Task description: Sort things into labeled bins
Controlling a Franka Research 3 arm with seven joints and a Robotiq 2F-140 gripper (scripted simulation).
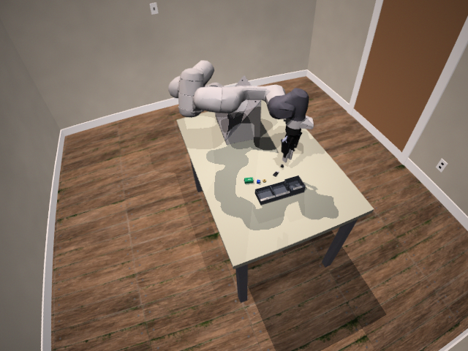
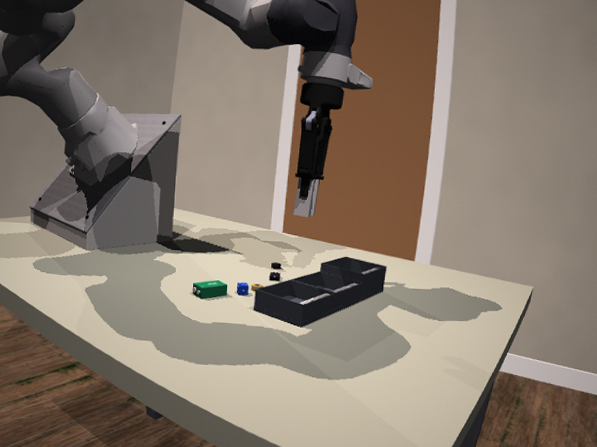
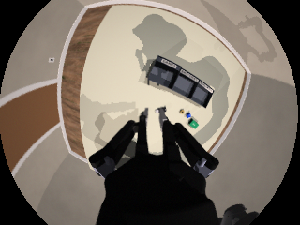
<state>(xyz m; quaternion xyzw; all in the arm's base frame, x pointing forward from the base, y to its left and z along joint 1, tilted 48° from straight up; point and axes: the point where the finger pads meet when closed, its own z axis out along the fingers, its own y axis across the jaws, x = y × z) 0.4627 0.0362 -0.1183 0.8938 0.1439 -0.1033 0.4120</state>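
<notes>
The gripper (image 1: 287, 156) (image 2: 304, 211) (image 3: 154, 112) hangs above the table (image 1: 249, 241) (image 2: 382, 401) (image 3: 110, 70), pointing down, its fingers parted by a narrow gap and grasping nothing. Below it lie the small things still to be sorted, all on the tabletop and outside the bins. A green block with two pale studs on one end (image 1: 248, 180) (image 2: 210, 289) (image 3: 193, 124) lies near a blue die-like cube (image 1: 258, 181) (image 2: 242, 288) (image 3: 188, 114), and a yellow ring-shaped piece (image 1: 264, 180) (image 2: 256, 286) (image 3: 181, 111) sits just beside the cube, on the side away from the block. Apart from these three are a flat black piece (image 1: 276, 174) (image 2: 274, 275) and a small round black piece (image 1: 281, 166) (image 2: 275, 265), the round one nearer the arm's base; in the wrist view the fingers make these two hard to tell apart. The three dark bins (image 1: 281, 197) (image 2: 279, 307) (image 3: 189, 73) stand in a row on the table, near the yellow piece. Each has a pale label along one side; one seems to read "GAMES", while the other two are too small to read surely. Nothing can be seen inside the bins.
</notes>
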